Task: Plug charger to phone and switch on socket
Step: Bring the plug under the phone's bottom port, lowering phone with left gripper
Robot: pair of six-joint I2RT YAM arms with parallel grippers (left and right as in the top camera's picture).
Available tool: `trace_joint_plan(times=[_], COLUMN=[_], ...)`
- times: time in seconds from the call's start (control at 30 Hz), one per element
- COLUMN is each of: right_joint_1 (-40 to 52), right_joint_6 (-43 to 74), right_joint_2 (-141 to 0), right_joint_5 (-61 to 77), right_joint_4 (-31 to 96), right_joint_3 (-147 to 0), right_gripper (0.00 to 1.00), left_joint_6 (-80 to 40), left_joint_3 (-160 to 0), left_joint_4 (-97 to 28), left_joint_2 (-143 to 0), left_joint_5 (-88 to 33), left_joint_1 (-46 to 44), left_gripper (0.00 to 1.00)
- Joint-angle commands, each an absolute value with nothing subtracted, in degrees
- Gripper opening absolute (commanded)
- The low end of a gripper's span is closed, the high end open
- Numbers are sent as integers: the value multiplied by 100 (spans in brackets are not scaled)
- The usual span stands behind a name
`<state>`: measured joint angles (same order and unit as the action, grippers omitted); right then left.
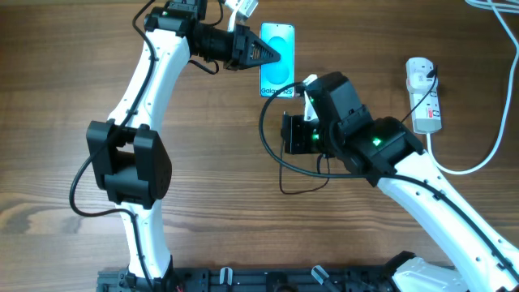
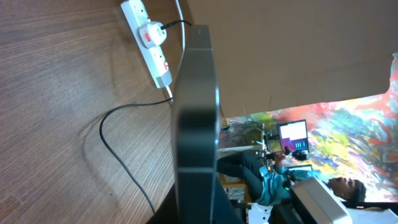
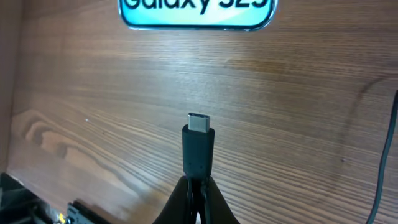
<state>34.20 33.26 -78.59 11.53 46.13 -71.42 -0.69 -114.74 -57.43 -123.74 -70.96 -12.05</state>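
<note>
The phone (image 1: 280, 61), its cyan screen facing up, is at the back middle of the table. My left gripper (image 1: 266, 53) is shut on the phone's left edge. In the left wrist view the phone (image 2: 196, 112) shows edge-on as a dark slab running between the fingers. My right gripper (image 3: 198, 186) is shut on the charger's connector (image 3: 198, 146). The metal tip points at the phone's near end (image 3: 196, 12), with a gap of bare wood between them. In the overhead view the right gripper (image 1: 305, 91) sits just below the phone. The socket (image 1: 423, 96) lies at the right.
The black charger cable (image 1: 272, 150) loops beneath my right arm and runs along the table (image 2: 118, 149) to the white plug head (image 2: 151, 34) on the socket (image 2: 144, 43). A thick white cord (image 1: 486, 158) curves along the right edge.
</note>
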Motion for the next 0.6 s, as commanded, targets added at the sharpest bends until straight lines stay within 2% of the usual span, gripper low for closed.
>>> trace_joint_plan(times=[0.0, 0.17, 0.57], right_joint_1=[3433, 3433, 3433], right_joint_6=[3465, 3468, 3175], right_joint_2=[-8093, -8241, -8241], right_joint_5=[1302, 1389, 1310], right_joint_4=[4571, 4329, 3997], right_joint_3=[-7210, -7212, -7210], right_gripper=[4, 4, 5], left_joint_6=[314, 436, 749], left_joint_3=[-11531, -11531, -11531], left_joint_4=[-5747, -5782, -6053], left_joint_2=[-12103, -11723, -11679], left_joint_5=[-7279, -6606, -6587], left_joint_1=[-1278, -1363, -1474], left_gripper=[4, 4, 4])
